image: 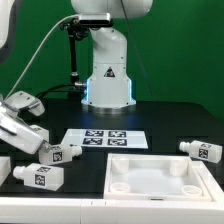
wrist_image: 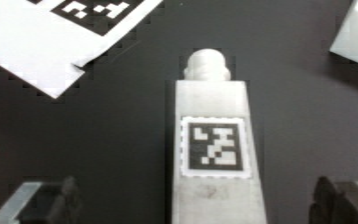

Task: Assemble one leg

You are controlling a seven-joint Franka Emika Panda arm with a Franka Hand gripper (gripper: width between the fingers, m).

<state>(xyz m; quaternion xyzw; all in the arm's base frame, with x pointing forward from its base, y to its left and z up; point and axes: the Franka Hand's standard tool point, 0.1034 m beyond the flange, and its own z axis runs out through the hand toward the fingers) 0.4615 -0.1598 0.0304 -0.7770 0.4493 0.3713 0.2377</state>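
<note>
A white leg with a black-and-white tag lies on the black table, directly between my fingers. My gripper is open, with one dark fingertip on each side of the leg and a gap to both. In the exterior view this leg lies at the left, by the marker board, with my gripper over its near end. A second leg lies in front of it. A third leg lies at the exterior view's right.
The marker board lies mid-table and shows in the wrist view past the leg's tip. The large white tabletop sits front right. The robot base stands behind. A white part shows at the wrist view's edge.
</note>
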